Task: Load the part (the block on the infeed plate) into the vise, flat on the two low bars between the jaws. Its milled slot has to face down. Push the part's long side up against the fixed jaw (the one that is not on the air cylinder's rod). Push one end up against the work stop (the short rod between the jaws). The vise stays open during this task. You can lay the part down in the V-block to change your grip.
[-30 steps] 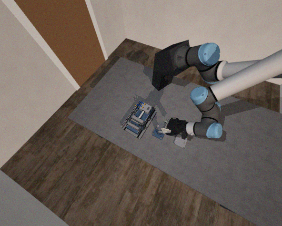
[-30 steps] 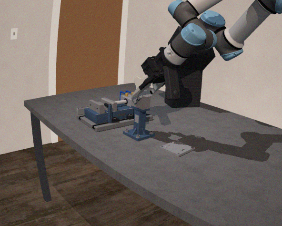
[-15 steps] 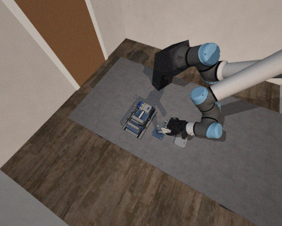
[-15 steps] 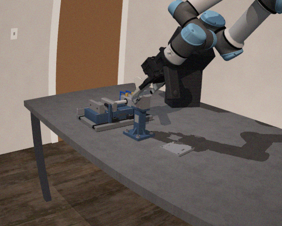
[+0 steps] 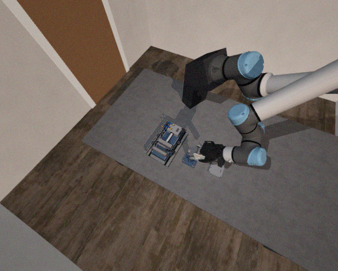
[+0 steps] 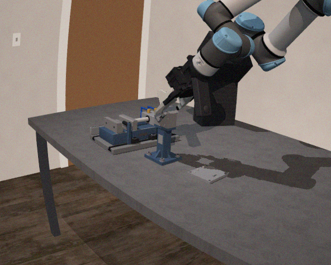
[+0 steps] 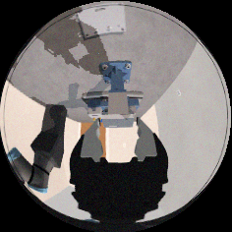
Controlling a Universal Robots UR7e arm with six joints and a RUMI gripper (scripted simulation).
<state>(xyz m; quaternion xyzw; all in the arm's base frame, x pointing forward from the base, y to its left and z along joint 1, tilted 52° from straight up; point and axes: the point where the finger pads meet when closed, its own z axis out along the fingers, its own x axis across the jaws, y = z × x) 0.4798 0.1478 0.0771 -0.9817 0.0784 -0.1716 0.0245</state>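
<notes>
So the black two-jaw pincer [image 5: 194, 151] [image 6: 167, 113] [image 7: 118, 118] is partway open, pale metal fingers apart and not clamped on anything. Its tips are right at the top of the blue metal post stand [image 5: 189, 162] [image 6: 163, 145] [image 7: 117, 79], so that's my landmark. The part seems to be up on that stand, in the grey metal blocky bit [image 6: 166, 120] [image 7: 118, 103], but I honestly can't tell part from V-block there, or which way the slot faces. Near the stand, toward the brown door, is the blue-and-grey vise [image 5: 160, 151] [image 6: 111, 133], jaws apart. On the stand's other side the flat pale infeed plate [image 5: 216, 170] [image 6: 207, 174] [image 7: 105, 22] lies on the grey surface [image 5: 105, 131] [image 6: 245, 199] [image 7: 157, 54].
</notes>
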